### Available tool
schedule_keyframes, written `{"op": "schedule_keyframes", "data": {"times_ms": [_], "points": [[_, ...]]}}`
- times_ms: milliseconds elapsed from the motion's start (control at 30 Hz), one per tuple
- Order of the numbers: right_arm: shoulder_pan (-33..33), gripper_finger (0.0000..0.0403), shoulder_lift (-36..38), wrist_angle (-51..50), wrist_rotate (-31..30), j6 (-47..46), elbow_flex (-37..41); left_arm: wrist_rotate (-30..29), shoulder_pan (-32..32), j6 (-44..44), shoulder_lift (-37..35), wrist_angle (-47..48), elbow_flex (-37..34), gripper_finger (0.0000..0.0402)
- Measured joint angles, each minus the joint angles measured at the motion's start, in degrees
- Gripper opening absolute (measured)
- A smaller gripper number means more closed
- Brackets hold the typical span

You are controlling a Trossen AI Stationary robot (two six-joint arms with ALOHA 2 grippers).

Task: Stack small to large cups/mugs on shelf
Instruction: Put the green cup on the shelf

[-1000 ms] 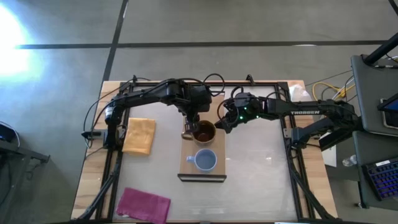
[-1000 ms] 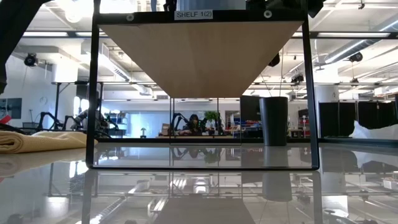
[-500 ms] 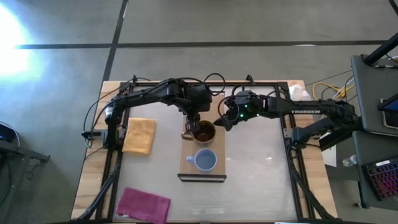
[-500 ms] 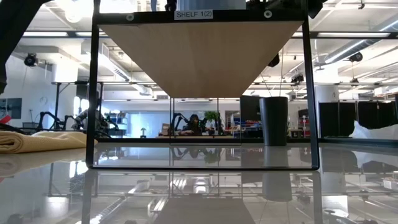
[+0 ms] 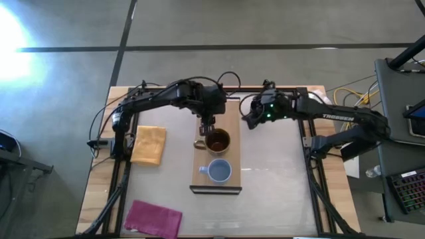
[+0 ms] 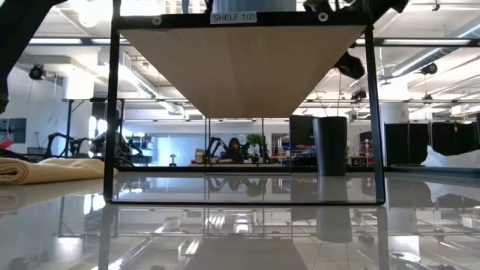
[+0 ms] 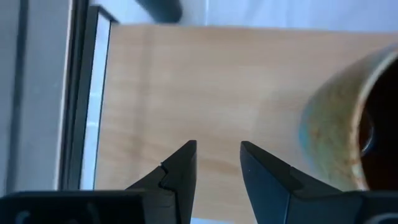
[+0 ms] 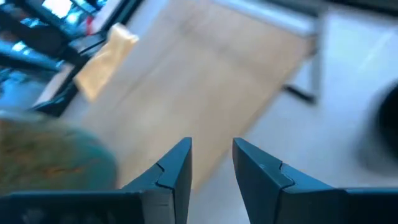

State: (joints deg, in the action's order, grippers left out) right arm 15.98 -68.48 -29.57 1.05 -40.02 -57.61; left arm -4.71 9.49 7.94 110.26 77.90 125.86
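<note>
The light-wood shelf (image 5: 229, 156) carries the mustard-brown mug (image 5: 217, 141), its handle (image 5: 199, 145) toward the table's left. The small light-blue cup (image 5: 220, 171) stands nearer on the same board. The black cup (image 6: 331, 146) stands on the table at the right of the shelf frame; in the high view my right arm hides it. My left gripper (image 5: 208, 123) is open and empty over the board's far part, just beyond the mug (image 7: 348, 124). My right gripper (image 5: 250, 121) is open and empty past the board's right edge, with the mug (image 8: 56, 165) and board (image 8: 205, 81) ahead of it.
A folded yellow cloth (image 5: 148, 144) lies at the table's left and shows in the low view (image 6: 45, 169). A magenta cloth (image 5: 153, 218) lies at the near left. The shelf's black frame posts (image 6: 112, 105) stand around the board. Bare tabletop (image 5: 272, 179) lies right of the shelf.
My left gripper has drawn back from the mug's handle toward the table's far edge; the mug stays on the board with its handle now uncovered. My right gripper has moved away from the mug toward the table's right and far edges.
</note>
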Motion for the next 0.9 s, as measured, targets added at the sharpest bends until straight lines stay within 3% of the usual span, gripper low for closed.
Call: {"op": "schedule_keyframes", "data": {"times_ms": [133,300,533,900], "points": [[3.7,0.0109,3.3,-4.6,-3.5,0.9,0.0,5.2,1.1,-0.1,-1.4,-3.7,0.1,0.0109],[11.6,0.0109,5.6,-9.6,-4.1,2.9,0.0,6.5,1.4,-0.1,-3.9,-6.4,0.1,0.0109],[22.9,0.0109,1.8,-21.0,-3.7,6.4,-3.1,12.3,2.5,-0.2,-6.4,-8.6,0.2,0.0109],[25.2,0.0109,-8.0,-23.3,-3.5,12.1,-8.5,13.7,8.7,-1.0,-6.7,-8.2,-4.1,0.0109]]}}
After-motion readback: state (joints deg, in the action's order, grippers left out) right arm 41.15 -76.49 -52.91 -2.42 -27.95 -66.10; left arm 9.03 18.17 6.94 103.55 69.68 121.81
